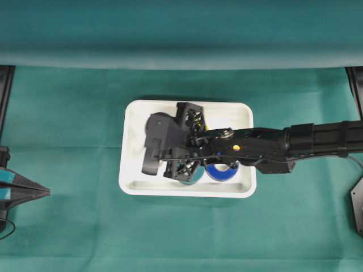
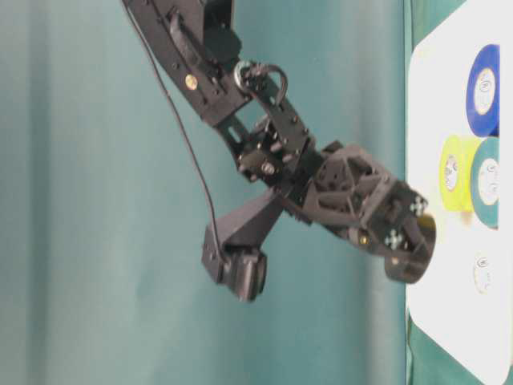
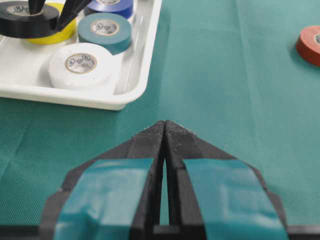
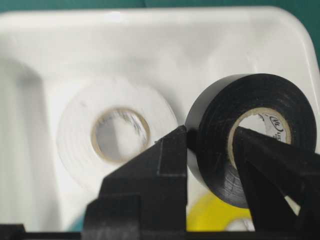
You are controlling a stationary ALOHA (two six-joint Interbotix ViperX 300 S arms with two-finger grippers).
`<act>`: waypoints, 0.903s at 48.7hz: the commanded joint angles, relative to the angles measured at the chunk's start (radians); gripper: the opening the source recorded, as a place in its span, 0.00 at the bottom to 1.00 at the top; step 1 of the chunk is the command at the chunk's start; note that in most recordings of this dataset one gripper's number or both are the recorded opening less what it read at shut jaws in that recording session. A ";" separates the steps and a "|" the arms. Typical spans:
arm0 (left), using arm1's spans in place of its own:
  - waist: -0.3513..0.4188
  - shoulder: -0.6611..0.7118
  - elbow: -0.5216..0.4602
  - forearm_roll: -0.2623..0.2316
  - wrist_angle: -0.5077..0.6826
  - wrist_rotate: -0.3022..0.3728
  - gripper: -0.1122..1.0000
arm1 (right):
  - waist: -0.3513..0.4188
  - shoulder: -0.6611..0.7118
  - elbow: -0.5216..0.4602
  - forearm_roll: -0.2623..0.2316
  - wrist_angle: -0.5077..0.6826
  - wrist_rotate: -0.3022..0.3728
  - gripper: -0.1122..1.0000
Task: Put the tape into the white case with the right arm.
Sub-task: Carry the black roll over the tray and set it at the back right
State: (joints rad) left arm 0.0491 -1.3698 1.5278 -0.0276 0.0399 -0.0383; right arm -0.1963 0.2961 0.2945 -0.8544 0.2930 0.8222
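The right claw [image 4: 210, 150] is clamped on the black tape [image 4: 250, 135], one finger through its core, above the white case [image 1: 131, 181]: lowering and release remain. White [image 3: 81, 64], yellow [image 2: 454, 172], teal [image 3: 104, 30] and blue [image 1: 218, 173] rolls crowd the case. The left claw [image 3: 165, 131] is held together above the cloth.

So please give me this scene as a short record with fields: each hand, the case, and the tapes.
right hand: shut on black tape, one finger through its core, held above the white case
left hand: shut, empty, above the green cloth beside the case
in case: white tape, teal tape, yellow tape, blue tape
outside case: red tape on the cloth
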 commanded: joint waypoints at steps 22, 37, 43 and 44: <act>0.002 0.008 -0.014 0.002 -0.009 0.000 0.10 | -0.058 -0.252 0.281 -0.003 -0.017 0.002 0.12; 0.002 0.008 -0.012 0.002 -0.009 0.000 0.10 | -0.080 -0.314 0.390 -0.003 -0.035 0.002 0.12; 0.002 0.008 -0.014 0.002 -0.011 0.000 0.10 | -0.094 -0.313 0.397 -0.003 -0.063 0.002 0.12; 0.002 0.008 -0.014 0.002 -0.009 0.000 0.10 | -0.097 -0.311 0.397 -0.003 -0.071 0.000 0.12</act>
State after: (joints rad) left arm 0.0491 -1.3698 1.5278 -0.0276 0.0399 -0.0368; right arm -0.2853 0.0123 0.7010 -0.8544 0.2454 0.8237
